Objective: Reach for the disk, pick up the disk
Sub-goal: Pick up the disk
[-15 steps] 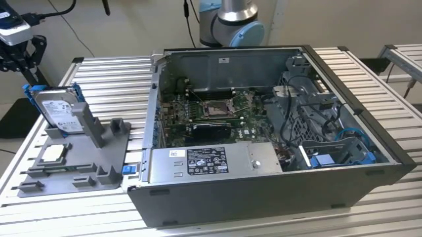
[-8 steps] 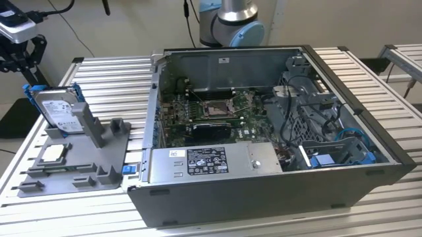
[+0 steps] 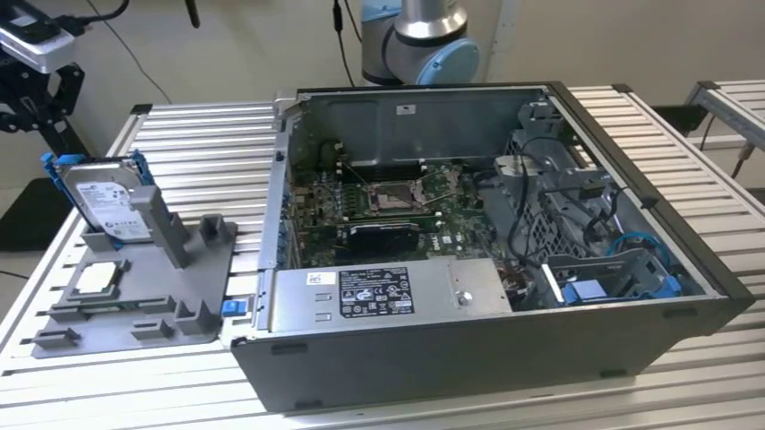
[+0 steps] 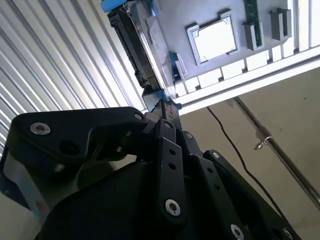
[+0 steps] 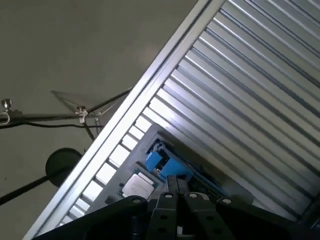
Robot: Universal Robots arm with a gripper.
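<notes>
While one disk stands upright in one grey stand, the end effector hovers nearby, closed and empty.

Slatted metal table, pale wall, grey floor

- The exterior view looked down from high and well back at the slatted table, open computer case and grey stand.
- Both wrist views sat close behind the tool, facing along it.
- They shared the stand, the table's edge and the floor.
</notes>
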